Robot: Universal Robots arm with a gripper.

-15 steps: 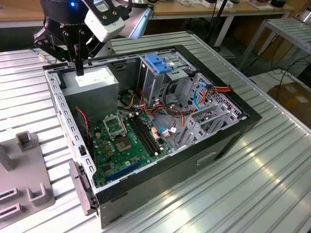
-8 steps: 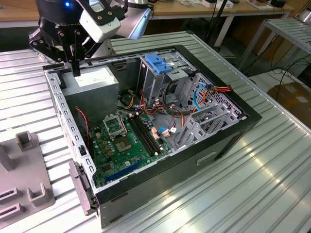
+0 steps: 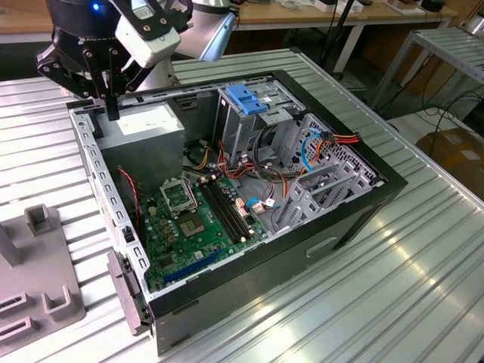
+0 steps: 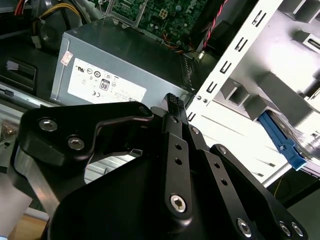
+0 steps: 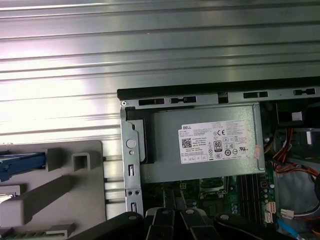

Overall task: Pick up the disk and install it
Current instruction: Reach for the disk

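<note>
The disk lies on a grey fixture beside the computer case. Its bright blue rail [image 4: 281, 142] and a bit of its metal body show in the second wrist view, and a blue rail end [image 5: 22, 162] shows in the first wrist view. My gripper [image 3: 112, 108] hangs over the back corner of the open case [image 3: 355, 219] at the exterior view's left, just above the grey power supply [image 3: 144, 125]. Its black fingers [image 4: 172, 102] are pressed together, shut and holding nothing. The gripper is well apart from the disk.
The case lies open on a ribbed metal table [image 3: 393, 295], showing a green motherboard [image 3: 197, 219], loose cables and a drive cage with a chunky blue latch [image 3: 246, 98]. The grey fixture [image 3: 41, 291] sits at the exterior view's lower left.
</note>
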